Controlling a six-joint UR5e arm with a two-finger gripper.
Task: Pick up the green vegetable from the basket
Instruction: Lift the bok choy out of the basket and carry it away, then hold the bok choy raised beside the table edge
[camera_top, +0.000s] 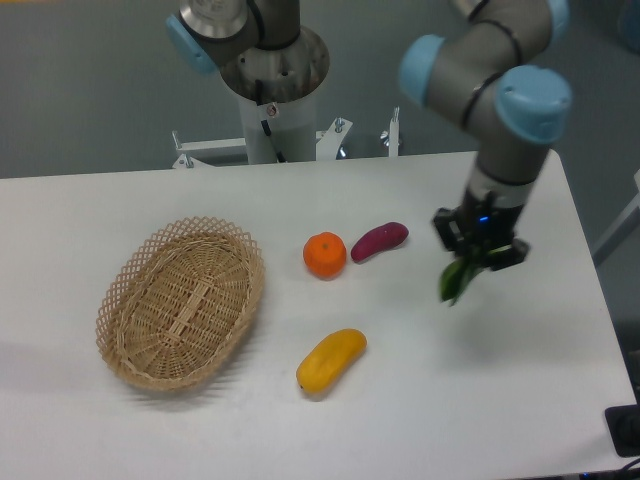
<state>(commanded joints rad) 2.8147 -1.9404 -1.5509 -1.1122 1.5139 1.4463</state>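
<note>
The green vegetable hangs in the air at the right of the table, dark leaves pointing down and left. My gripper is shut on its upper end, well above the tabletop. The tan wicker basket lies at the left with nothing showing inside it, well apart from the gripper.
An orange and a purple sweet potato lie mid-table. A yellow oblong fruit lies nearer the front. The robot's base stands behind the table. The table's right edge is near the gripper.
</note>
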